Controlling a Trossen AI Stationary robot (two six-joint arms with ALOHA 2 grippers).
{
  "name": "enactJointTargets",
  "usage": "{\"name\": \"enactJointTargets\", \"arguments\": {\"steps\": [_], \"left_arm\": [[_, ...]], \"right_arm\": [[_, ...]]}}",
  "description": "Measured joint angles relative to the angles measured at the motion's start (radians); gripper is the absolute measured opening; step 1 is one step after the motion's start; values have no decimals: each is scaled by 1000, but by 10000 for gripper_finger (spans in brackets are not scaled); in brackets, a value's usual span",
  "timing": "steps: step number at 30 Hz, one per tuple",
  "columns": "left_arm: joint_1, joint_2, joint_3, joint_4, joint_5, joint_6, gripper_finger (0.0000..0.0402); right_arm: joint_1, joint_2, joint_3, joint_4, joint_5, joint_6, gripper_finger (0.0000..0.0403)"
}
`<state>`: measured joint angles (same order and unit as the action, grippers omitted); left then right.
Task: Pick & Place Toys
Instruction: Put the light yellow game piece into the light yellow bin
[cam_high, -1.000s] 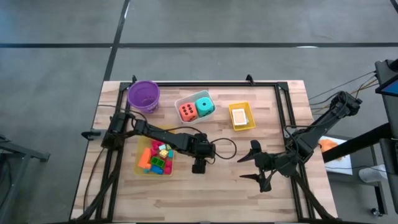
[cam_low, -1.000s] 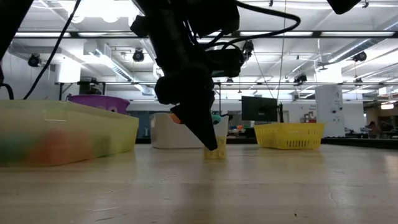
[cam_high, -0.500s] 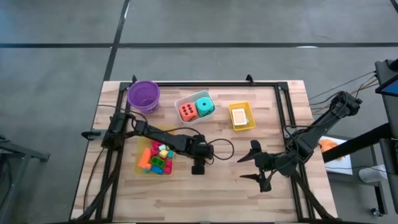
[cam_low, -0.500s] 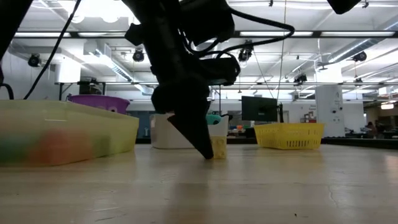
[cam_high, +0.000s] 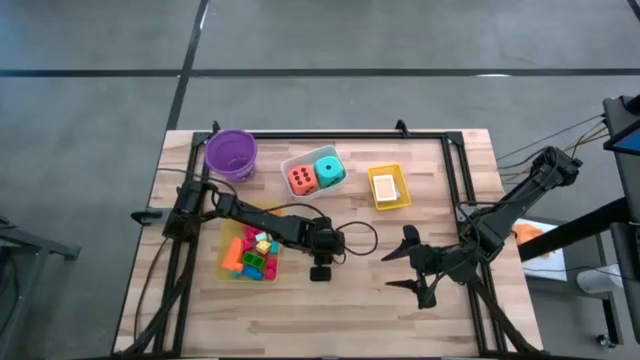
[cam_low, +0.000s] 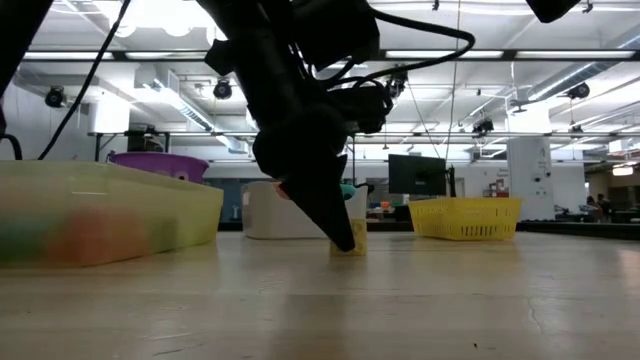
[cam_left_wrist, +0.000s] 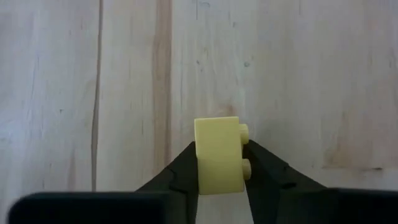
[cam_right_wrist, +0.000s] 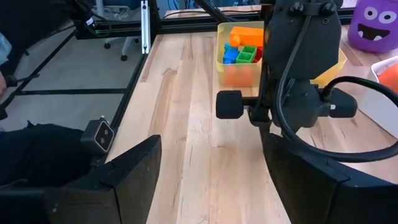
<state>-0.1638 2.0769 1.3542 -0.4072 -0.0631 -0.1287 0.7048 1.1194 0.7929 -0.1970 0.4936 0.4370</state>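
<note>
A small yellow block (cam_left_wrist: 217, 155) stands on the bare wood at the table's middle, with my left gripper (cam_high: 320, 271) shut on it from above. In the low view the block (cam_low: 351, 238) shows just behind the dark fingertip (cam_low: 343, 238). More bright blocks fill a yellow tray (cam_high: 228, 268) at the left. An orange die (cam_high: 301, 180) and a teal die (cam_high: 329, 170) lie in a white tray (cam_high: 291, 162). My right gripper (cam_high: 407, 264) hangs open above the table's right part, holding nothing. My left gripper pinches the yellow block between its two fingers, one on the plain side (cam_left_wrist: 198, 163) and one on the side with the studs (cam_left_wrist: 244, 167). The fingers slant steeply down from above. The block stands on the table under them.
A purple bowl (cam_high: 231, 152) stands at the far left. A yellow tray (cam_high: 374, 198) with a card is at the far right. Black frame rails (cam_high: 455, 180) run along the table's edges. Bare wood lies along the near edge and between the two arms.
My left gripper has stayed over the yellow block and has tipped slightly at the wrist. The block has kept its place on the table.
</note>
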Motion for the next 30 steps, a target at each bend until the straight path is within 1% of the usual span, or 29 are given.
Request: {"name": "enactJointTargets", "arguments": {"steps": [1, 2, 7, 10, 15, 19, 22, 26, 28, 30], "left_arm": [[0, 0, 1, 0, 0, -1, 84], [0, 0, 1, 0, 0, -3, 82], [0, 0, 1, -1, 4, -45, 82], [0, -16, 5, -32, 4, -72, 82], [-1, -101, 24, -131, 4, -88, 82], [-5, -214, 22, -250, 3, -149, 82], [-9, -312, 22, -390, -12, -240, 82], [-31, -432, -2, -581, -109, -471, 82], [-43, -485, -40, -646, -120, -586, 82], [-58, -523, -98, -671, -121, -681, 82]], "right_arm": [[0, 0, 0, 0, 0, 0, 279], [0, 0, 0, 0, 0, 0, 279], [0, 0, 0, 0, 0, 0, 279], [0, 0, 0, 0, 0, 0, 279], [0, 0, 0, -1, 0, 0, 279], [0, 0, 0, 0, 0, 0, 279], [0, 0, 0, 0, 0, 1, 279], [0, 0, 1, -1, -1, 5, 279], [0, 0, 1, -1, -1, 7, 279], [0, 0, 1, -1, 0, 8, 279]]}}
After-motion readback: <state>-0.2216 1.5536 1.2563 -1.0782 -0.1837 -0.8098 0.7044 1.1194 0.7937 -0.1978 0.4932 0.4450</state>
